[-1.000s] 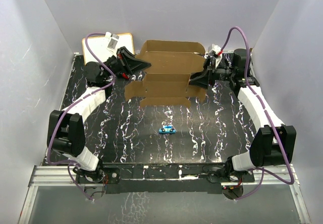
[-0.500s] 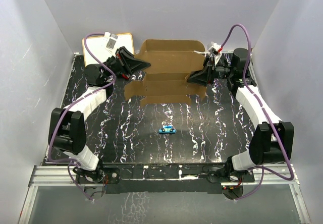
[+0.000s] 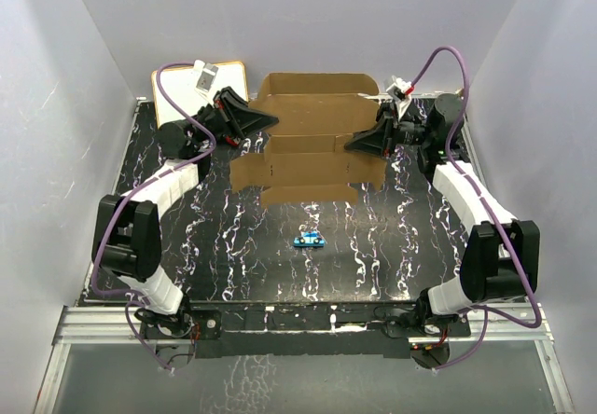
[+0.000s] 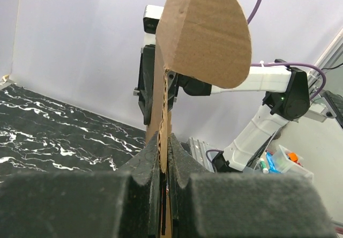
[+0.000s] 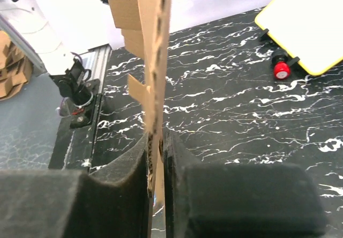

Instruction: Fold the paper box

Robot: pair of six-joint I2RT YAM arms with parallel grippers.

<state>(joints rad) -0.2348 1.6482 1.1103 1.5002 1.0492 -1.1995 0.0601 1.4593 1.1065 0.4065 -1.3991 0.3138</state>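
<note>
Barely begun, I judge: the paper box [image 3: 312, 144] lies as an open sheet at upper centre, left claw [image 3: 271, 117] and right claw [image 3: 352, 143] each clamped on a side edge, all walls yet to close.

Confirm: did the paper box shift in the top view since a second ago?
Yes. The near edge of the paper box now sits slightly closer to the small blue object, which has stayed put on the table.
</note>
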